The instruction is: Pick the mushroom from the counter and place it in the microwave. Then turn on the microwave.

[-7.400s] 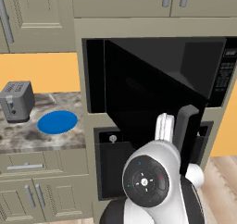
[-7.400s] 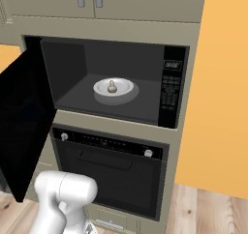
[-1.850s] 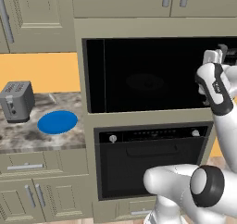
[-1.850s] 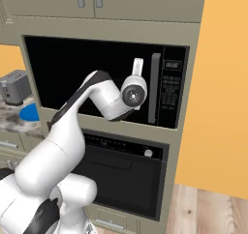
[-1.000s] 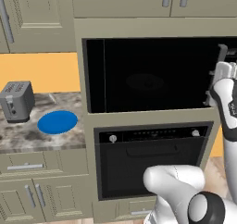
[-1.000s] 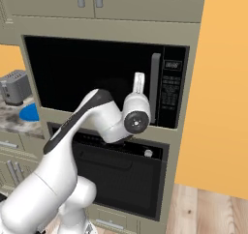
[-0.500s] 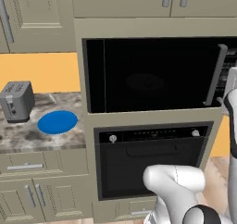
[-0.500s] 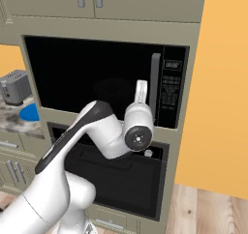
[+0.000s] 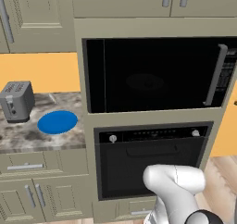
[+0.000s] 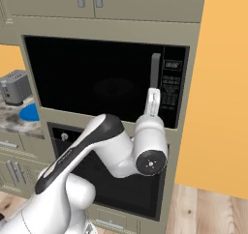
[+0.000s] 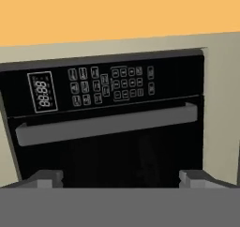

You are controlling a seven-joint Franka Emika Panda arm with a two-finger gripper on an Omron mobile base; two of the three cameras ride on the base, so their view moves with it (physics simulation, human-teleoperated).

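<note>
Left base view: the microwave [image 9: 152, 75] takes up the upper middle and right, door shut, with its grey handle [image 9: 215, 75] standing near the right edge. The mushroom can't be made out through the dark glass. The oven [image 9: 152, 160] sits right under it, and at left a toaster [image 9: 16, 101] and a blue plate [image 9: 57, 121] sit on the counter [image 9: 28, 137]. Right base view: the gripper [image 10: 152, 102] points up at centre, right in front of the handle's lower end, beside the keypad [image 10: 171, 90]. Hand view, rolled sideways: the fingertips [image 11: 47, 178] sit far apart at the bottom corners, jaws wide with nothing between them, the handle running across the middle and the keypad above it.
</note>
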